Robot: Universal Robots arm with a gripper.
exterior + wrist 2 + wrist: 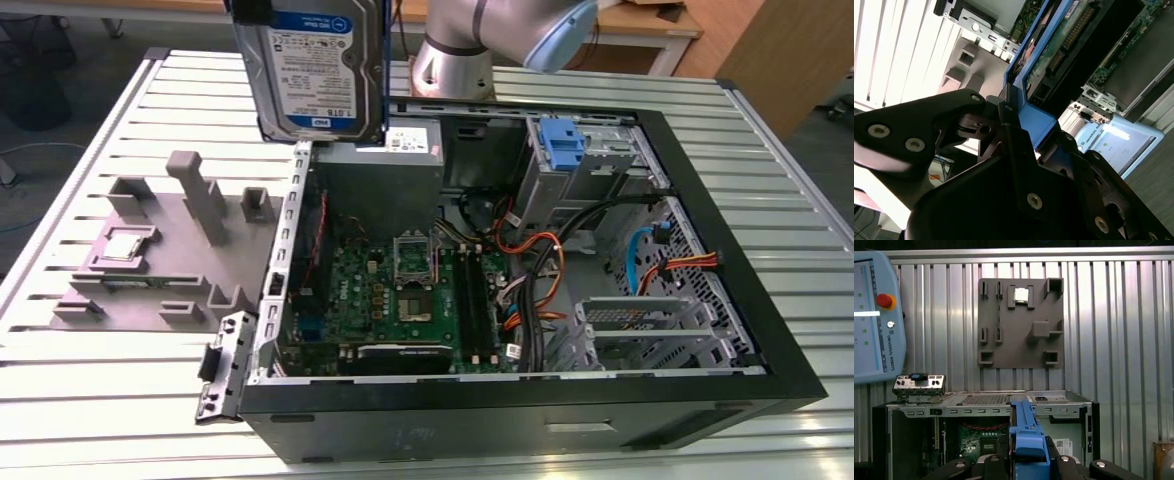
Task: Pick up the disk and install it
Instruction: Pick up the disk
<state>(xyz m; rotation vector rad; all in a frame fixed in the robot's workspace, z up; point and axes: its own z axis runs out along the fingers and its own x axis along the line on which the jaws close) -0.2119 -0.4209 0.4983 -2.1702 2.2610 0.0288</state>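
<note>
Above case (534, 420), claw (1006, 112) clamped on disk (310, 75); exterior view shows label (318, 45); both wrist views, blue rail (1026, 435).

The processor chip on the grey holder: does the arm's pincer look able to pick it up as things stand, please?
Probably not. Nothing covers the processor chip on the grey holder, so the way looks free, but the pincer is shut on the upright disk.
</note>
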